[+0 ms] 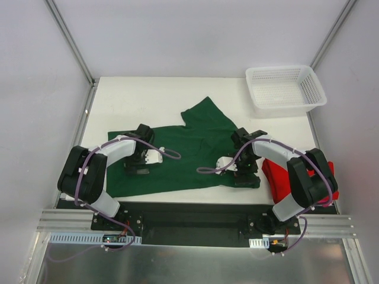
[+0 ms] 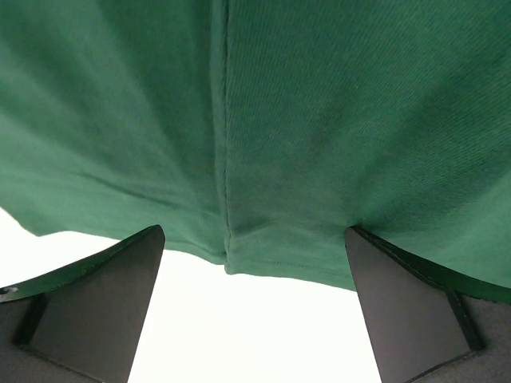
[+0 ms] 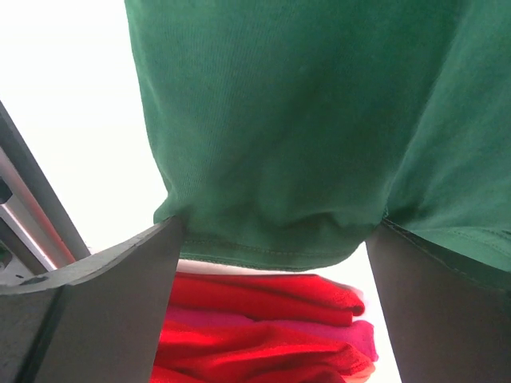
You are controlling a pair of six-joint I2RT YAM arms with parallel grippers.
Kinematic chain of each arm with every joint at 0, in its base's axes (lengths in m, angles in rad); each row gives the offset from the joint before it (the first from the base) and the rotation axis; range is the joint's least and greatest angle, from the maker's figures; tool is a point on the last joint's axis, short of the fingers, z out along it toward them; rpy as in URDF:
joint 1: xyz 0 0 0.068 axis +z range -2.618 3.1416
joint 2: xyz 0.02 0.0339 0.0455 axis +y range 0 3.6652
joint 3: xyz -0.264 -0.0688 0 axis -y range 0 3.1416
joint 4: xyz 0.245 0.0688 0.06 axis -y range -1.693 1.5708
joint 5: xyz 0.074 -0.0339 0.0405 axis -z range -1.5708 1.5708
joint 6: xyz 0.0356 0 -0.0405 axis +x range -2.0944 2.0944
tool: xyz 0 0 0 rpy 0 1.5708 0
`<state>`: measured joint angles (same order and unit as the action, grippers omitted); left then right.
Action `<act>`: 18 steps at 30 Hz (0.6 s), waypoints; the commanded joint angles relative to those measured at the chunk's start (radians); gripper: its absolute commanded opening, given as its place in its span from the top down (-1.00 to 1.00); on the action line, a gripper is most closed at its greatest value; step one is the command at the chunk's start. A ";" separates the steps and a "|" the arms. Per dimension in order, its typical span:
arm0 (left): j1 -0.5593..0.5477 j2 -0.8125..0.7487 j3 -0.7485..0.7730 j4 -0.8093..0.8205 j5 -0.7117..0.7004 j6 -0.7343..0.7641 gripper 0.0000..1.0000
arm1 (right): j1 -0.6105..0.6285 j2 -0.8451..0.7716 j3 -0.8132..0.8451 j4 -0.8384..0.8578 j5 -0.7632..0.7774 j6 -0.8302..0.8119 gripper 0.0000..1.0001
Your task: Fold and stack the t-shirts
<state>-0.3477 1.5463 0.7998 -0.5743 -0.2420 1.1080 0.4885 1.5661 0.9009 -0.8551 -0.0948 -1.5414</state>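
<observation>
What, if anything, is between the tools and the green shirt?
Nothing visible. The left tool and right tool are open, the hem of the green t-shirt right at their tips; the red t-shirt lies aside.

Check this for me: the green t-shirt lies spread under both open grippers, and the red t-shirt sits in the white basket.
Wrong on one point: the red t-shirt is not in the white basket; it lies on the table at its near right edge, beside the right arm, as the top view shows. The rest stands.
</observation>
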 commanded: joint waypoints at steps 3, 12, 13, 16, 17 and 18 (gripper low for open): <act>-0.005 0.058 -0.019 -0.145 0.191 -0.069 -0.99 | 0.016 0.037 0.026 -0.139 -0.063 -0.051 -0.99; -0.007 0.028 0.088 -0.205 0.231 -0.140 -0.99 | 0.016 0.052 0.119 -0.275 -0.077 -0.112 -1.00; -0.005 0.025 0.099 -0.203 0.225 -0.148 -0.98 | 0.015 0.063 0.163 -0.300 -0.083 -0.117 -1.00; -0.005 -0.015 0.150 -0.205 0.210 -0.183 -0.99 | -0.016 0.040 0.249 -0.384 -0.149 -0.121 -1.00; -0.005 -0.031 0.165 -0.210 0.214 -0.200 -0.99 | -0.024 0.023 0.295 -0.392 -0.164 -0.115 -1.00; -0.005 -0.061 0.199 -0.214 0.216 -0.214 -0.99 | -0.024 0.006 0.312 -0.374 -0.174 -0.111 -1.00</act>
<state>-0.3473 1.5681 0.9051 -0.7490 -0.0731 0.9672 0.4870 1.6302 1.0882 -1.1095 -0.1616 -1.6192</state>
